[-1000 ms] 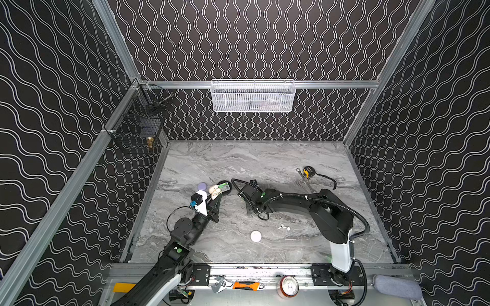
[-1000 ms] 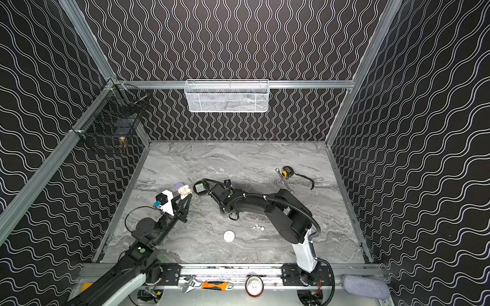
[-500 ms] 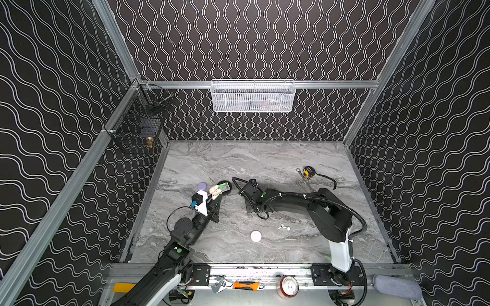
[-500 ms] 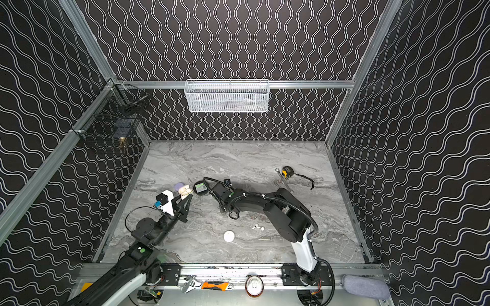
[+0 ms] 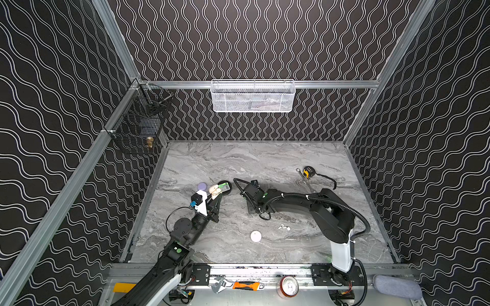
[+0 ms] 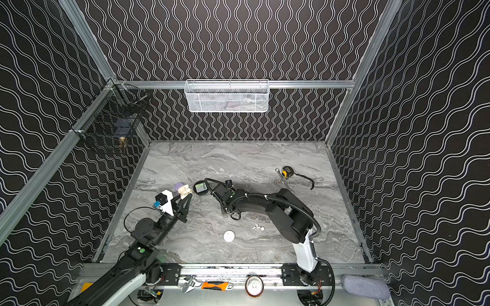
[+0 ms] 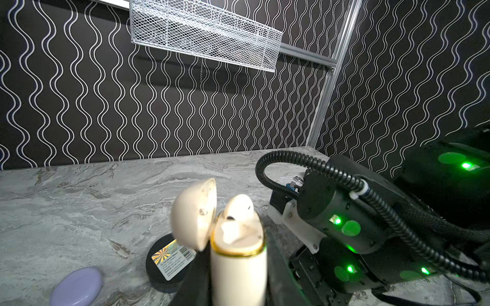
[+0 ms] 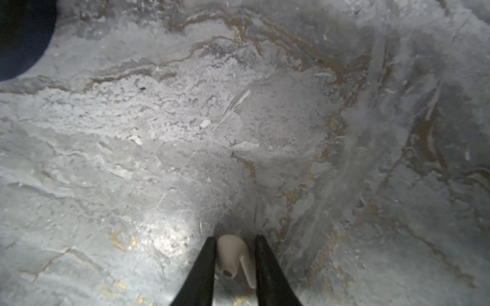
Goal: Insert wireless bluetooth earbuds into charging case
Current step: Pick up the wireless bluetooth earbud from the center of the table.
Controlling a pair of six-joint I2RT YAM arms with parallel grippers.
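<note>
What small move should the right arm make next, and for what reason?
Probably lift the right tool straight up a little. It appears closed on the cream earbud, which lies on the table. The left tool holds the cream case with its lid open and a seated earbud showing, so the second can go there.

Top views sharp, evenly lit; right wrist view soft, with glare on tabletop.
</note>
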